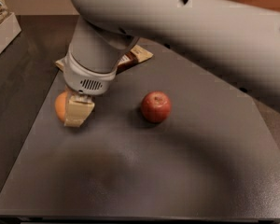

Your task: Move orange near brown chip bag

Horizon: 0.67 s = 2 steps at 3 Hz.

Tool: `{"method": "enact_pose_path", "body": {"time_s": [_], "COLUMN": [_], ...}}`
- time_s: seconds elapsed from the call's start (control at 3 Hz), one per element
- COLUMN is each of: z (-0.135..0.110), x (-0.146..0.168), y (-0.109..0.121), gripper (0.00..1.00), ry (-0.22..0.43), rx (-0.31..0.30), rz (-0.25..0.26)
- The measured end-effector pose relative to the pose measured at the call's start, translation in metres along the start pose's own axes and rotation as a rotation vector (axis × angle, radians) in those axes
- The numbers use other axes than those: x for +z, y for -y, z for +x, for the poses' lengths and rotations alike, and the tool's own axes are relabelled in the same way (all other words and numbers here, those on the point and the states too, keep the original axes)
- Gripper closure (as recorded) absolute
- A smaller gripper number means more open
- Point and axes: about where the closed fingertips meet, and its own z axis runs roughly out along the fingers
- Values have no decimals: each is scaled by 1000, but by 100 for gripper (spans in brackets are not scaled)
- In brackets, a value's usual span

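Note:
The orange (60, 105) is a round, matte orange fruit at the left of the dark tabletop (177, 171). My gripper (69, 113) hangs down from the big grey arm and is shut on it. One tan finger (79, 112) shows in front of the fruit; the other is hidden behind it. The brown chip bag (136, 55) lies just behind, mostly covered by my wrist. Only its cream right end and a left corner (60, 63) show. The orange sits a short way in front of the bag's left corner.
A shiny red apple (156, 106) sits near the middle of the table, right of the gripper. A pale box with printed packets (1, 22) stands at the far left edge. The arm spans the top right of the view.

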Motion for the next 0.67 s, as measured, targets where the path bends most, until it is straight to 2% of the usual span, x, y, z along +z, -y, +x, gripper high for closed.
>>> {"method": "enact_pose_path", "body": {"time_s": [0.33,0.67], "z": [15,47], "x": [-4,0], "y": [44,81], "gripper": [100,100], "ry": [-25,-52], "rx": [50,123], "rz": [50,71]}}
